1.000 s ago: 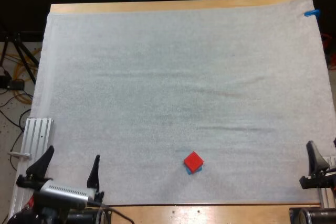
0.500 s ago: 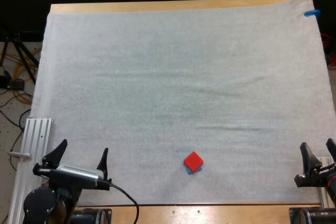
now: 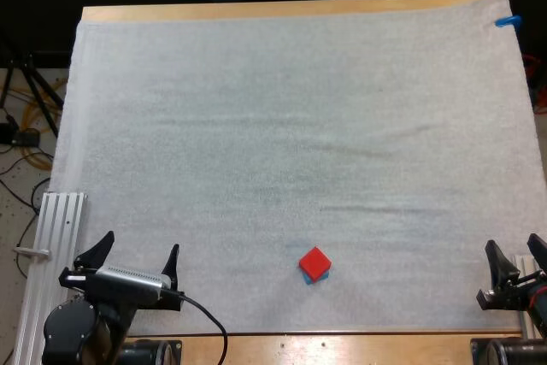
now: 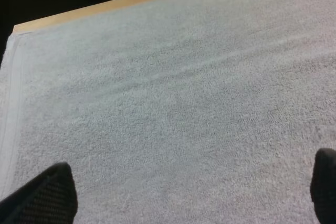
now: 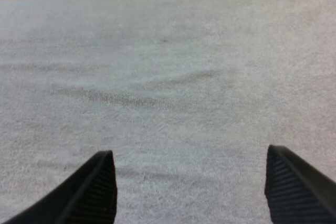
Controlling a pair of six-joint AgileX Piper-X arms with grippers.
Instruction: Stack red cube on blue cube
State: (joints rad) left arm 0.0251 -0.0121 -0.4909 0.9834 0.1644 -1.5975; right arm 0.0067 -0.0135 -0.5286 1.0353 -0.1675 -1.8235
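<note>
Red cube [image 3: 314, 260] sits on blue cube [image 3: 306, 279], slightly skewed, on white mat [image 3: 256, 126] near its near edge, right of middle. Stack looks done. Left tool [image 3: 139, 250] spread, empty, at near left corner. Right tool [image 3: 515, 254] spread, empty, at right edge. Both well apart from cubes. Best now: keep both tools clear, no sweep past the stack.

Wooden table [image 3: 256, 11], white mat [image 3: 256, 126] over it, blue cube [image 3: 307, 279] on mat
</note>
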